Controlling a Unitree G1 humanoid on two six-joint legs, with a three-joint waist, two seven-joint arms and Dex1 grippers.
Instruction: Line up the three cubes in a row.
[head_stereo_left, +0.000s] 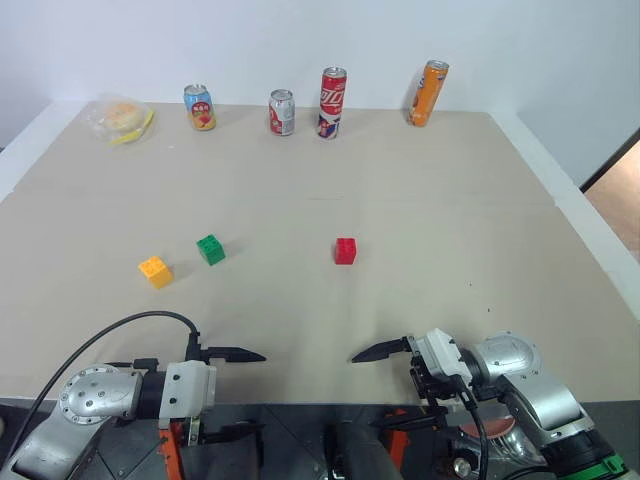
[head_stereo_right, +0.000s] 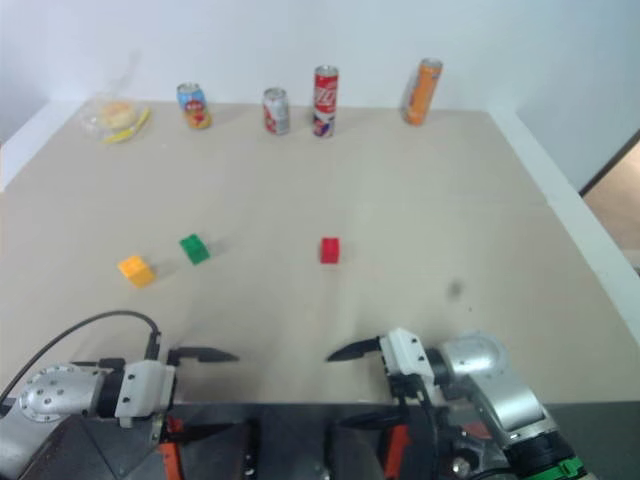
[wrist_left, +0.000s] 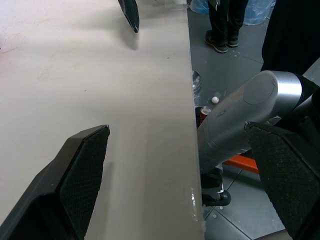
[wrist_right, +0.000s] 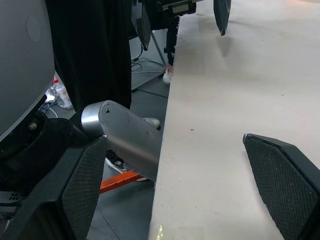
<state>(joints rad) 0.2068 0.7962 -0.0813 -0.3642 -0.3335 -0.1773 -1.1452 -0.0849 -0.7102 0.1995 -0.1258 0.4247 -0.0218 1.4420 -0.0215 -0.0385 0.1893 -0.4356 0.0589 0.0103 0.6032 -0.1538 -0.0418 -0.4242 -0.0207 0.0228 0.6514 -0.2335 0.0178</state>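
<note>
Three small studded cubes lie apart on the beige table (head_stereo_left: 420, 230): a yellow-orange cube (head_stereo_left: 155, 270) at the left, a green cube (head_stereo_left: 210, 249) just beyond it to the right, and a red cube (head_stereo_left: 345, 250) near the middle. My left gripper (head_stereo_left: 238, 392) hovers at the table's near edge, pointing right, open and holding nothing. My right gripper (head_stereo_left: 368, 390) faces it from the right, also open and holding nothing. Both are well short of the cubes. In the left wrist view, wide-spread fingers (wrist_left: 80, 175) straddle the table edge.
Several drink cans stand along the far edge: a blue one (head_stereo_left: 199, 107), a silver-red one (head_stereo_left: 282, 112), a tall red one (head_stereo_left: 332, 102) and an orange one (head_stereo_left: 428, 93). A clear bag of food (head_stereo_left: 120, 118) lies at the far left. A person's legs (wrist_left: 225, 25) stand beside the table.
</note>
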